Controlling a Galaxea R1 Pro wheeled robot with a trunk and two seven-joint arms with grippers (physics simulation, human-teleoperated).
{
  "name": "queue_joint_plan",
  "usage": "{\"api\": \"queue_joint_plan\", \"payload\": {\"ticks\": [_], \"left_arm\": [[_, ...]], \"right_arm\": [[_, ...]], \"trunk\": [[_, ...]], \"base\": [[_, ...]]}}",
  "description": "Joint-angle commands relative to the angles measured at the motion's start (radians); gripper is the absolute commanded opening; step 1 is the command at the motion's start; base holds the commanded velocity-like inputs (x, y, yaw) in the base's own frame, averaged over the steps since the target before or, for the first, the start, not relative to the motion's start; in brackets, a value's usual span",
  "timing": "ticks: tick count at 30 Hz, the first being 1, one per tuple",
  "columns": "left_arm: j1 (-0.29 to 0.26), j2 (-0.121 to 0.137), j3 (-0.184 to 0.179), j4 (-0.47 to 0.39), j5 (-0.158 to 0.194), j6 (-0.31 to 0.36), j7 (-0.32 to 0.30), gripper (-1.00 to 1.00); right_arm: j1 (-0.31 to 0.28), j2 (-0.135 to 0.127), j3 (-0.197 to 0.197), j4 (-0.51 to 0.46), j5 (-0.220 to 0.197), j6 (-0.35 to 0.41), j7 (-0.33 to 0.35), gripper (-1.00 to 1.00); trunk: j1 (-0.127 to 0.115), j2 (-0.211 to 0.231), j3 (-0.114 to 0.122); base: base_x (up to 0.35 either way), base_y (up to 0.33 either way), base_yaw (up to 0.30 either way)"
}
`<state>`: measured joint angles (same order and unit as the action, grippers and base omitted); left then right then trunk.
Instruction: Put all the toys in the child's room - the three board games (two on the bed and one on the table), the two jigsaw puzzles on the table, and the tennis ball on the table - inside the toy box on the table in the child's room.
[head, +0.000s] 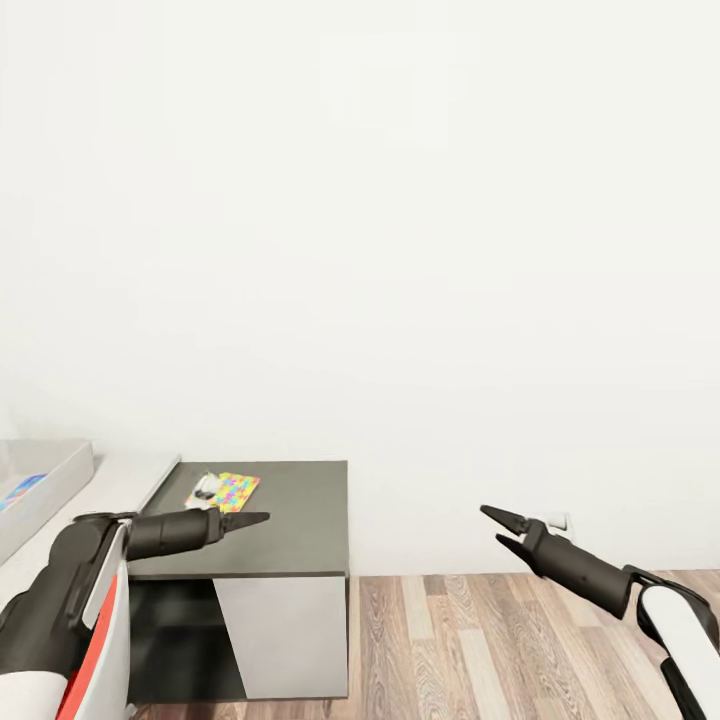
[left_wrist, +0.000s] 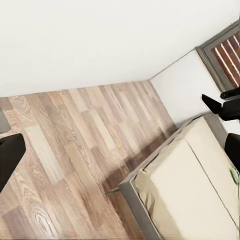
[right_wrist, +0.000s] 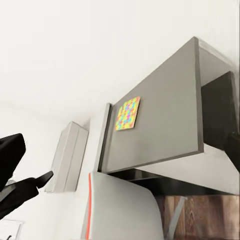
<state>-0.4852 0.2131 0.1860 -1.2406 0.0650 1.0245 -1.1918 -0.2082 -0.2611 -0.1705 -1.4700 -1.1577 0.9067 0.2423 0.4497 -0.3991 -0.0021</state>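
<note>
Apparently empty, left jaws (head: 250, 519) hover near jigsaw puzzle (head: 229, 491).

The worktop (head: 300, 500) stands against the wall (head: 400, 250), its lower part to the right of and joined to the higher part (head: 110, 485). The toy box (head: 45, 490) sits on the higher part, at its left, with a board game (head: 22, 490) inside it. A puzzle (head: 228, 491) lies on the lower part near its back left corner, close to the step up to the higher part. The left gripper (head: 255, 519) hangs over the front edge of the lower part, before the puzzle. The right gripper (head: 503, 529) is well to the right of the worktop, over the floor (head: 480, 650). The bed (left_wrist: 190, 190) stands on the floor in a corner of the room.
</note>
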Motion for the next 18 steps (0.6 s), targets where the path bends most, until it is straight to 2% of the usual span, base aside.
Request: {"api": "queue_joint_plan", "payload": {"ticks": [1,5,18], "left_arm": [[0.001,-0.002,0.0,0.01,0.005,0.007,0.004,1.0],[0.009,-0.008,0.002,0.048,0.006,-0.009,0.016,1.0],[0.015,-0.009,0.005,0.103,0.009,-0.033,0.014,1.0]], "right_arm": [[0.0,0.001,-0.005,0.001,0.019,0.006,0.008,1.0],[0.0,0.002,-0.013,0.0,0.053,0.015,0.016,1.0],[0.0,0.004,-0.018,0.01,0.079,0.015,0.028,1.0]], "trunk": [[0.0,-0.001,0.0],[0.0,-0.001,0.0],[0.0,-0.001,0.0]], "base": [[0.0,0.0,0.0],[0.0,0.0,0.0],[0.0,0.0,0.0]]}}
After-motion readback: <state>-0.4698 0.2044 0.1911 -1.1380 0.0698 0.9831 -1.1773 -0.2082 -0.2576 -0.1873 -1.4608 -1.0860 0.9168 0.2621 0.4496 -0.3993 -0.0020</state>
